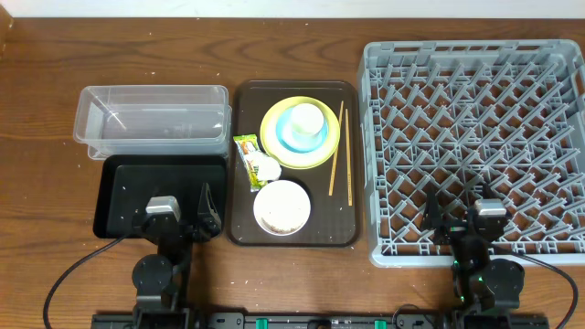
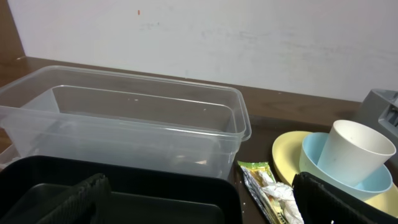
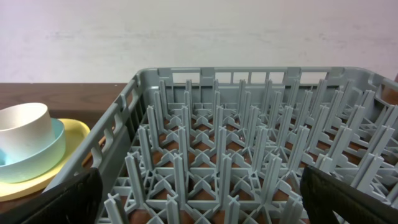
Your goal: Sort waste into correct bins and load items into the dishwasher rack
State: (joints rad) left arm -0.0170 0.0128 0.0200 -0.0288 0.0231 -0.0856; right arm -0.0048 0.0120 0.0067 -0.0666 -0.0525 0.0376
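Nearest the overhead lens are the two arms at the front edge of the tabletop (image 1: 46, 55). The left pincer (image 1: 166, 205) hangs over the near part of the shallow black tray (image 1: 119, 174), its jaws spread wide and holding nothing. The right pincer (image 1: 485, 206) is just as wide and also empty, above the front rows of the grey dishwasher rack (image 1: 475, 110), which fills the right side and has nothing on its pegs.

Behind the black tray, and touching it, sits the clear plastic tub (image 1: 151, 114), with nothing inside.

Between the bins and the rack lies a dark brown serving tray (image 1: 292, 239). At its back is the yellow plate (image 1: 324, 151), carrying the light blue bowl (image 1: 285, 139), and the small white cup (image 1: 307, 119) leans tilted in that bowl. The green-and-yellow wrapper (image 1: 247, 152) lies just left of the plate, with the crumpled white tissue (image 1: 268, 168) against it. The pale bowl (image 1: 281, 207) sits at the front of the tray; its inside looks speckled, but whether that is rice I cannot tell. The chopsticks (image 1: 340, 151) lie along the tray's right side.
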